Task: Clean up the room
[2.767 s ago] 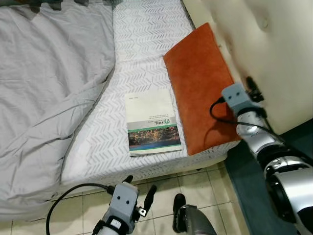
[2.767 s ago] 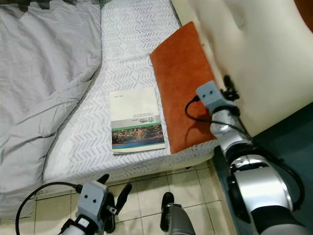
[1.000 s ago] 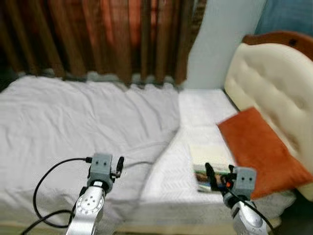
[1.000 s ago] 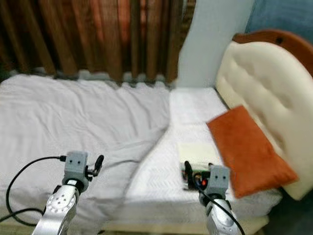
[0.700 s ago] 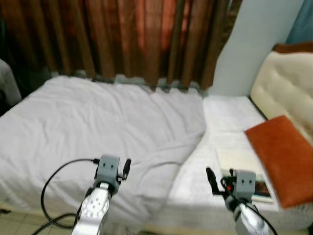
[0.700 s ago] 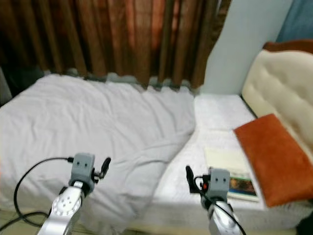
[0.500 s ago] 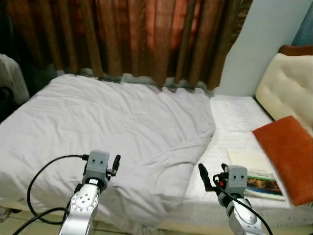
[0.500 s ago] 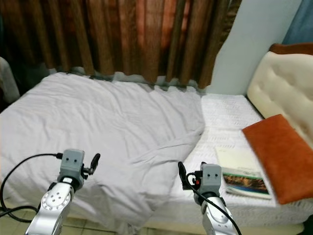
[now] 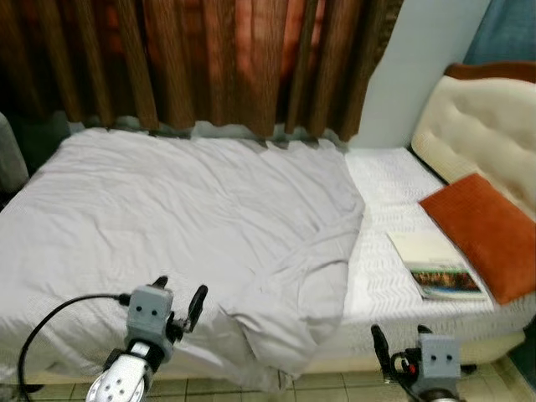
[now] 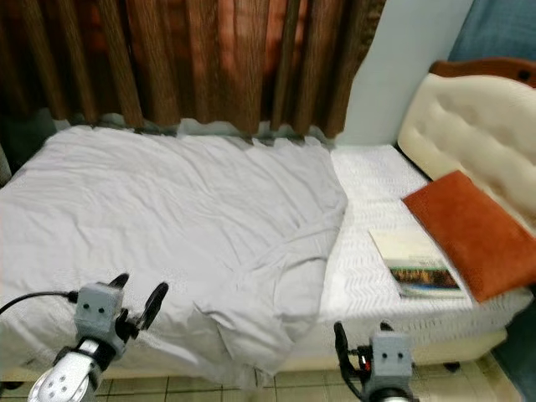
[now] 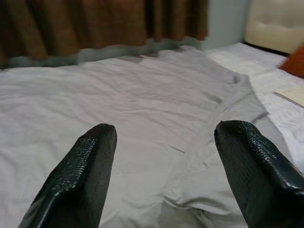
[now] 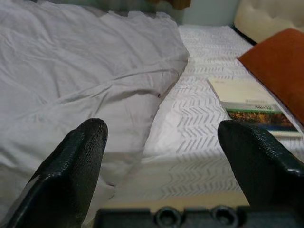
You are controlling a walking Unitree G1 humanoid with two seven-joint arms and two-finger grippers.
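Here, both arms low at the bed's (image 9: 402,327) near edge, left end effector (image 9: 177,299) and right end effector (image 12: 161,142) spread, book (image 9: 435,265) at two o'clock beyond.

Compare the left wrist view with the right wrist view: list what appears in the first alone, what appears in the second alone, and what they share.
Left wrist alone: the left pincer, fingers spread.

Right wrist alone: the book in full, with its picture cover, on the chevron-patterned sheet, and the right pincer, fingers spread.

Both: the brown curtain behind the bed, the rumpled grey duvet, the orange cushion, and the cream headboard. The left wrist view catches a pale corner that may be the book.
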